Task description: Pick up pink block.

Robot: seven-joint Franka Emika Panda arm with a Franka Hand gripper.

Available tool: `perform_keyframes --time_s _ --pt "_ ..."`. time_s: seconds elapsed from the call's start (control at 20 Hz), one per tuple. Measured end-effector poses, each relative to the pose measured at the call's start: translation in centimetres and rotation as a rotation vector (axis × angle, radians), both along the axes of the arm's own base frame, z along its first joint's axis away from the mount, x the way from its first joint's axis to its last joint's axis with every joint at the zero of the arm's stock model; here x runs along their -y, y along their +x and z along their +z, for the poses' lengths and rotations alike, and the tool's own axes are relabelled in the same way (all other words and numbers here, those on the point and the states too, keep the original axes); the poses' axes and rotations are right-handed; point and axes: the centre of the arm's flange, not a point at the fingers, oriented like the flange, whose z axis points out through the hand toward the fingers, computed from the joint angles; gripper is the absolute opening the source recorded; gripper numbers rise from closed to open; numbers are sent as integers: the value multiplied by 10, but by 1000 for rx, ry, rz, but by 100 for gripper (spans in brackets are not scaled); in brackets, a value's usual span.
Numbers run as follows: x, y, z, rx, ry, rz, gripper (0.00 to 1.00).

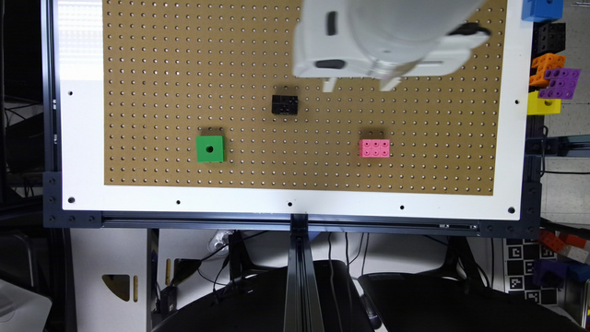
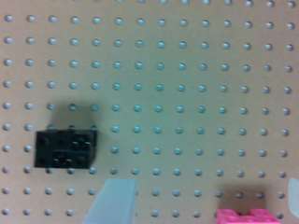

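I see my gripper (image 1: 361, 84) spread wide and holding nothing. The pink block (image 1: 374, 148) lies at its 5 o'clock, well apart on the pegboard (image 1: 161, 69).

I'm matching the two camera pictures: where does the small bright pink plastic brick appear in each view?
Exterior view: the pink brick lies flat on the brown pegboard, towards the exterior view's right, apart from the green cube.
Wrist view: only a cropped part of the pink brick shows at the picture's edge.
Shared landmark: the black brick.
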Motion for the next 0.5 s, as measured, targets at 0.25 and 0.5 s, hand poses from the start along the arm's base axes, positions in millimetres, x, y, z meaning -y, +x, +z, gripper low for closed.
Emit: perform_keyframes --time_s 0.25,0.5 --pt "-20 37 -8 6 18 3 100" --pt "-30 54 -16 3 27 7 100"
